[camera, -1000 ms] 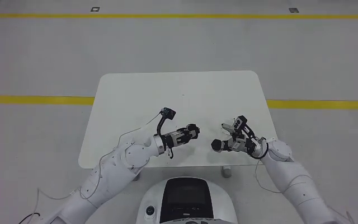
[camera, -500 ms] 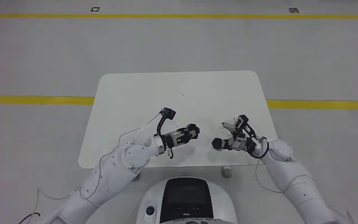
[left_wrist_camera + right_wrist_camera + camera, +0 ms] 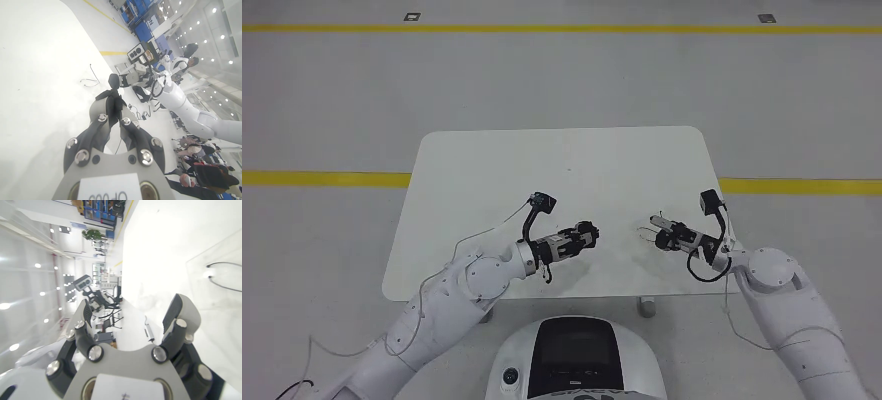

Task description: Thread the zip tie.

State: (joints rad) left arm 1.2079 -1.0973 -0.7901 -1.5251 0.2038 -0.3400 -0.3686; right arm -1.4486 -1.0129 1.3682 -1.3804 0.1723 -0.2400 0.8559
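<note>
Right gripper (image 3: 132,306) hovers with its fingers spread wide, near the thin dark zip tie (image 3: 98,81) lying loose on the white table (image 3: 542,170). Left gripper (image 3: 111,95), fingers pressed together, hangs farther off.

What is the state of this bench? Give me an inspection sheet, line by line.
Surface: white table with rounded corners.
Job's things: a thin dark zip tie lies bent on the table, near the right gripper's fingertips and held by neither.
Clutter: nothing seen.
Grippers: left gripper has its jaws shut above the table; whether anything is pinched cannot be told. Right gripper has its jaws open and empty.
Cables: a thin cable runs along the left arm, and a dark cable loop sits at the right wrist.
Surroundings: yellow floor lines on either side of the table.
</note>
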